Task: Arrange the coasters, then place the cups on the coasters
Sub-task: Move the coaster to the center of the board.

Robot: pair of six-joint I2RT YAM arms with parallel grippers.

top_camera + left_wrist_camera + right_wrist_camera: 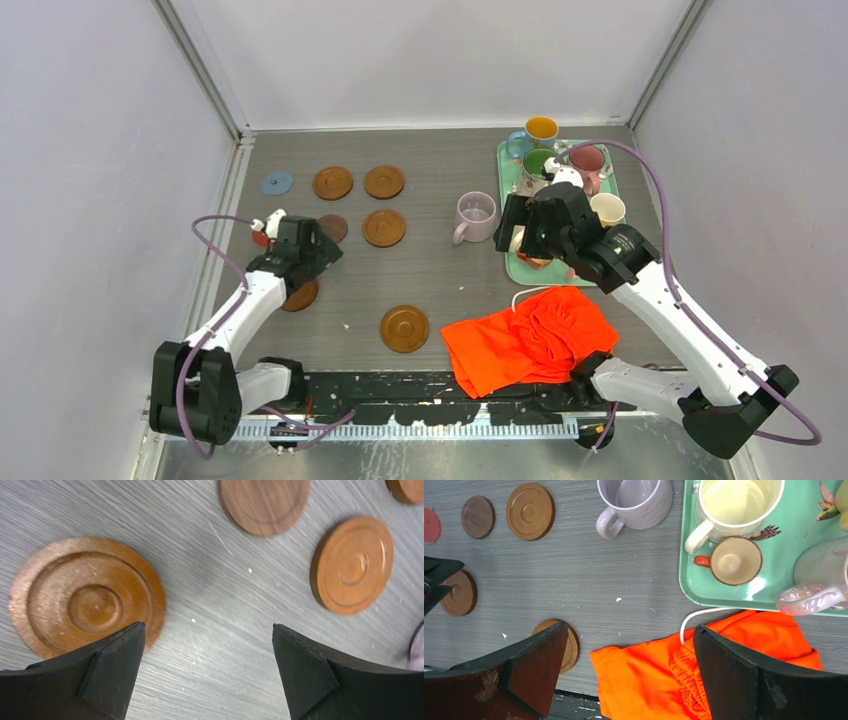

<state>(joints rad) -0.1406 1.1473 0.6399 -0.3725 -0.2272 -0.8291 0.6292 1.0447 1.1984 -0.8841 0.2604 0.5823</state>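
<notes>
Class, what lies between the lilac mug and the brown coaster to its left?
Only bare grey table separates the lilac mug from that coaster, clear in the top and right wrist views.

text: none readable | labels: none | numbers: none

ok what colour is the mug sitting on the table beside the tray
The mug is pale lilac, clearest in the right wrist view.

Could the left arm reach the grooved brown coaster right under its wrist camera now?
Likely yes: the left gripper stands open just above that coaster, which lies bare with nothing on it.
</notes>
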